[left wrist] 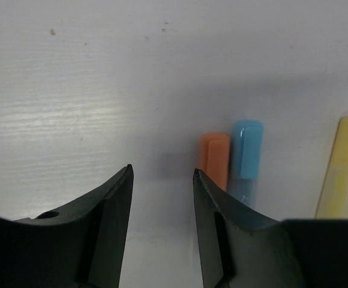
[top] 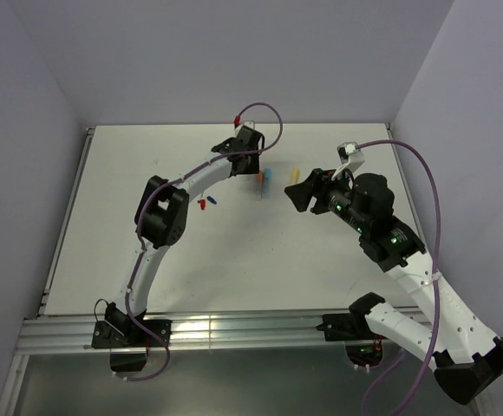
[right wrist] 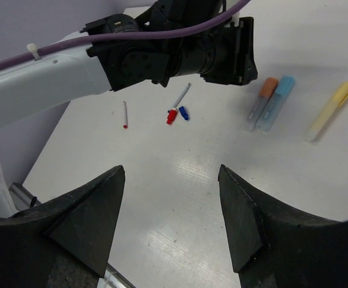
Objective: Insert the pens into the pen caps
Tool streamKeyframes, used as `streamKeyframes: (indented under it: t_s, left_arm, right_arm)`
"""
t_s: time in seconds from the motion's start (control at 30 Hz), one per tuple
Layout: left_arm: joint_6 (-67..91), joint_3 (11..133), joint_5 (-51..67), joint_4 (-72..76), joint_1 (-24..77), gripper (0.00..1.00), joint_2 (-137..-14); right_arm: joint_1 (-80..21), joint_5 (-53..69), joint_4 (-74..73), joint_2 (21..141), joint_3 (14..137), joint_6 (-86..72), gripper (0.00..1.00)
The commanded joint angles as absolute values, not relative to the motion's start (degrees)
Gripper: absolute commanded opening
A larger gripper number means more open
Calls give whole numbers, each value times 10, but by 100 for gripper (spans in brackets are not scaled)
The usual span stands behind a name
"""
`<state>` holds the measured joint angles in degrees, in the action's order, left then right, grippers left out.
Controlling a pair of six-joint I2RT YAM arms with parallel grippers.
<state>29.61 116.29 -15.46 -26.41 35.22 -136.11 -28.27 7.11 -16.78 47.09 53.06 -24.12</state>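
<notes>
Three capped pens lie side by side on the white table: an orange-capped pen (right wrist: 264, 101), a light-blue-capped pen (right wrist: 278, 101) and a yellow pen (right wrist: 329, 111). In the left wrist view, the orange cap (left wrist: 215, 157) and the blue cap (left wrist: 247, 155) sit just right of my left gripper (left wrist: 162, 171). It is open, with bare table between its jaws. A thin whitish pen (right wrist: 182, 96), a red cap (right wrist: 171, 116) and a dark blue cap (right wrist: 184, 113) lie close together. Another thin stick with a red tip (right wrist: 125, 114) lies left of them. My right gripper (right wrist: 172, 174) hovers open and holds nothing.
The left arm (top: 160, 212) arches over the table's middle left and reaches the pens (top: 263, 177). The right arm (top: 364, 212) stands right of them. An aluminium rail (top: 234, 329) runs along the near edge. Grey walls close the back and both sides.
</notes>
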Motion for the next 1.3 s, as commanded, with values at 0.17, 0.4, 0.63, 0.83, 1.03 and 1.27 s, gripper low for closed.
streamKeyframes:
  t_s: [0.17, 0.4, 0.63, 0.83, 1.03, 1.27]
  left_arm:
    - [325, 1081, -270, -280, 338, 46, -1199]
    - [480, 943, -407, -389, 300, 38, -1099]
    - [547, 735, -383, -374, 186, 38, -972]
    - [531, 655, -325, -316, 120, 37, -955]
    - [528, 667, -303, -297, 116, 38, -985]
    - [526, 679, -293, -288, 110, 40, -1012]
  right_arm:
    - [-276, 78, -153, 466, 526, -231, 71]
    - [-275, 101, -157, 477, 528, -231, 70]
    - [-276, 118, -163, 484, 535, -229, 68]
    - [-276, 128, -161, 485, 533, -230, 66]
    - [-276, 129, -163, 480, 533, -229, 66]
    - [-276, 130, -163, 480, 530, -229, 66]
